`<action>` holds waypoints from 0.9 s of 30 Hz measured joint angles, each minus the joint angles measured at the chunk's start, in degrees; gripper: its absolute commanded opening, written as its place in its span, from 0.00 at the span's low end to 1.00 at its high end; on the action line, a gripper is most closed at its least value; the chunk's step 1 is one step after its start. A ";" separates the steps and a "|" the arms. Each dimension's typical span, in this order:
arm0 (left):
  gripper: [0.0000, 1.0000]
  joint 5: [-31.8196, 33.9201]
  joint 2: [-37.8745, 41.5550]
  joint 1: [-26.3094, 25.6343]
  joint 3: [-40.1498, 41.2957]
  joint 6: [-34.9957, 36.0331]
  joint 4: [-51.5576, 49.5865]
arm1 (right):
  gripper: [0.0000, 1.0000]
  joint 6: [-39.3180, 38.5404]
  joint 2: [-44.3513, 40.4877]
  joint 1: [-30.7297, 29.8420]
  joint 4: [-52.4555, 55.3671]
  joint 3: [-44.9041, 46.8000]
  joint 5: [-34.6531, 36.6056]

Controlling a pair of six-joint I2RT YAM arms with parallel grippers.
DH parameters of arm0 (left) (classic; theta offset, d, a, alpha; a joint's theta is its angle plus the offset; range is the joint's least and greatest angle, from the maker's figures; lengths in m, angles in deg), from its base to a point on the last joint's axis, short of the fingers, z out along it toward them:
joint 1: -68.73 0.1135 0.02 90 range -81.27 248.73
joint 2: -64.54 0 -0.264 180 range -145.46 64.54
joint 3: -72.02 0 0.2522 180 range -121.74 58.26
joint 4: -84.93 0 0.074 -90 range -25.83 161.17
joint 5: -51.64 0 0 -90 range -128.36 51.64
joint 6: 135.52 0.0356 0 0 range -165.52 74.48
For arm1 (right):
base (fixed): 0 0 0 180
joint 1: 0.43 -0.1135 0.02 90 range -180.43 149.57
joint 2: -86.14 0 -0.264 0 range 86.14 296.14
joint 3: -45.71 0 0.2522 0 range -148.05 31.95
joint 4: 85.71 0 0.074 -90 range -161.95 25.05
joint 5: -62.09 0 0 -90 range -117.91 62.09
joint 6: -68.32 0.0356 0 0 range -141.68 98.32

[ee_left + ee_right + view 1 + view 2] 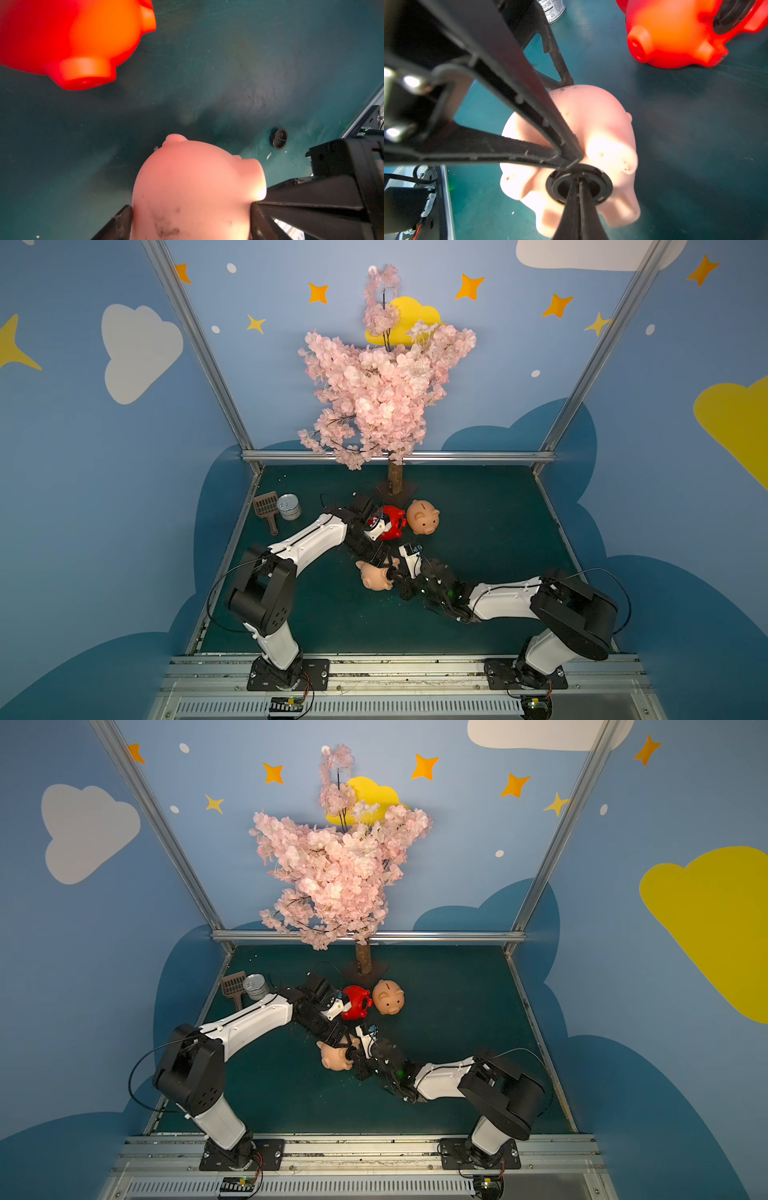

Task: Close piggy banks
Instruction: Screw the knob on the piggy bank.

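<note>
- Green table [478,539]: two pink pigs [423,517] and one red pig [395,519] are counted.
- One pink pig [372,578] is clasped by spread left fingers [311,199], its plug [605,185] pinched by right fingers [579,218].

The red pig [390,522] lies on its side near the worktop's middle, toward the far edge, just beside the upright peach pig [422,517] (coin slot on top). The tipped peach pig [374,577] sits nearer the front edge, with a black plug [604,182] in its belly hole.
</note>
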 measured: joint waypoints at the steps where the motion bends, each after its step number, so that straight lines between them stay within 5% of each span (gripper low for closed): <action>1: 0.82 0.00 0.02 0.00 0.00 0.00 0.00 | 0.00 0.07 0.00 0.04 0.07 -0.04 -0.15; 27: 0.82 0.00 0.00 0.13 -0.11 0.15 0.28 | 0.00 2.67 0.09 2.32 5.07 -2.86 -5.09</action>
